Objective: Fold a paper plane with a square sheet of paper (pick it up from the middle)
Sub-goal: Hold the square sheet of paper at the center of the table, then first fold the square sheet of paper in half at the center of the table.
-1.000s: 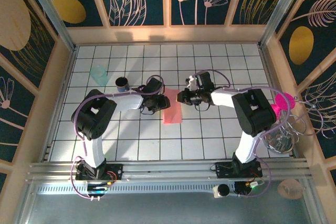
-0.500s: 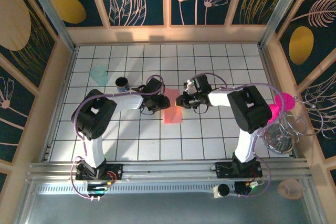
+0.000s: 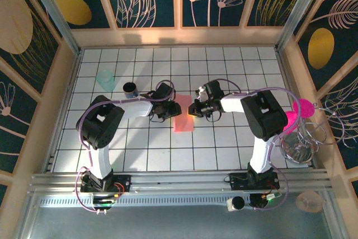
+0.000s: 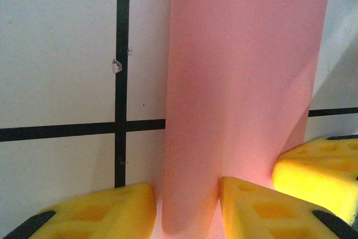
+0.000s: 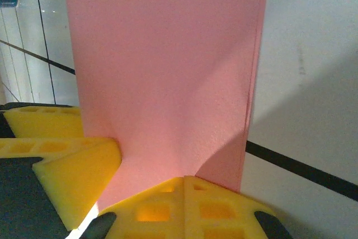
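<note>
The square sheet of paper (image 3: 183,118) lies on the tiled table, folded into a narrow salmon-pink strip. My left gripper (image 3: 169,108) sits at the strip's upper left edge. In the left wrist view its jaws (image 4: 187,197) stand part way apart around the rounded fold of the paper (image 4: 240,71); one finger touches the fold and a thin gap shows at the other. My right gripper (image 3: 193,107) is at the strip's upper right edge. Its fingers (image 5: 184,188) are shut tip to tip, low against the paper (image 5: 168,65), and no paper shows between them.
A dark cup (image 3: 130,88) and a pale teal cup (image 3: 104,78) stand behind the left arm. A round magenta disc (image 3: 302,108) and a wire rack (image 3: 305,138) sit at the right wall. Wooden walls border the table.
The right gripper has closed its jaws and come down toward the paper. The left gripper and the paper have stayed put.
</note>
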Robot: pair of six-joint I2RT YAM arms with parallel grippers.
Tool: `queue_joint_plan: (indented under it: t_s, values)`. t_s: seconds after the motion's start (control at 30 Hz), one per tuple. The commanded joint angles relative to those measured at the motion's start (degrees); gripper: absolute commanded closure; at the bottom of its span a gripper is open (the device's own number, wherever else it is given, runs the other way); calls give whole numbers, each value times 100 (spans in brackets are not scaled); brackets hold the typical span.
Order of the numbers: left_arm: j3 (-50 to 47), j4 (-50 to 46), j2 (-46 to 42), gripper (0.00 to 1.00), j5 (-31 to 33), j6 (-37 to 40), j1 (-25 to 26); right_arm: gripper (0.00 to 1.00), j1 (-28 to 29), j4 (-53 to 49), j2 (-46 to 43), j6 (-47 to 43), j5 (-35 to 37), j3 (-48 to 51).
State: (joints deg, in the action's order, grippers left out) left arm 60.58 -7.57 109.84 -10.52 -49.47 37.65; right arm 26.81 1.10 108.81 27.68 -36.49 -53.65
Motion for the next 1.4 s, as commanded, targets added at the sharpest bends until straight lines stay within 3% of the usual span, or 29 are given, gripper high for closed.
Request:
queue_joint_plan:
  t_s: [0.0, 0.33, 0.5, 0.63, 0.8, 1.1, 1.37]
  values:
    - [-614, -52, 1055, 59, 755, 81, 97, 96, 13, -733, 433, -176, 883, 203]
    - [94, -507, -940, 53, 1700, 157, 102, 98, 0, -570, 734, -31, 871, 398]
    - [62, -211, -1443, 51, 1033, 276, 94, 99, 3, -681, 794, 0, 906, 425]
    - [-156, 545, -1410, 59, 32, 223, 98, 100, 2, -773, 850, -44, 1047, 445]
    - [-402, 1289, -1202, 72, -739, -19, 103, 100, 6, -741, 922, 0, 1074, 447]
    - [-210, 957, -416, 84, -864, 191, 107, 100, 16, -812, 981, -17, 1212, 417]
    - [272, 380, 82, 89, -886, 569, 116, 100, 9, -910, 993, -52, 1285, 346]
